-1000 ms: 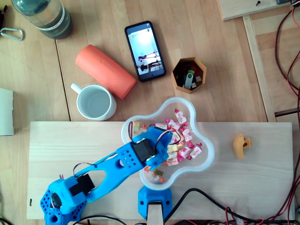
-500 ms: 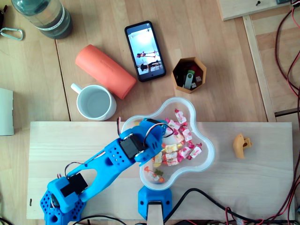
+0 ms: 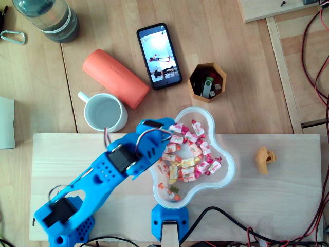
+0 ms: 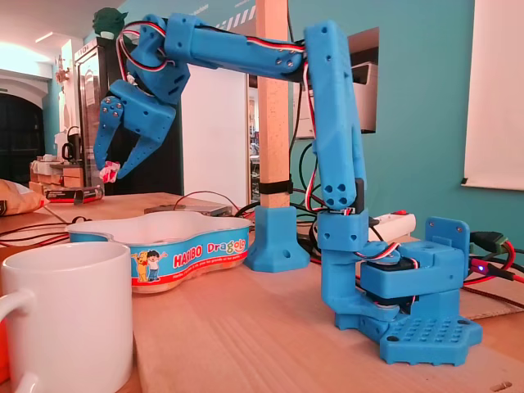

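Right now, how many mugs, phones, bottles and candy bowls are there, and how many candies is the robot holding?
Mug: 1
Phone: 1
Bottle: 1
Candy bowl: 1
Candy in gripper: 1
Total: 5

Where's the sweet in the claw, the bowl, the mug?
wrapped sweet [image 4: 107, 173], fixed view, its pink wrapper.
sweets bowl [image 4: 192, 252], fixed view, its printed side wall.
white mug [image 4: 74, 323], fixed view, its outer wall.

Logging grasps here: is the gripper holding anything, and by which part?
A small pink-and-white wrapped candy, pinched between the tips of the gripper above the bowl. Which end of the candy is gripped is too small to tell.
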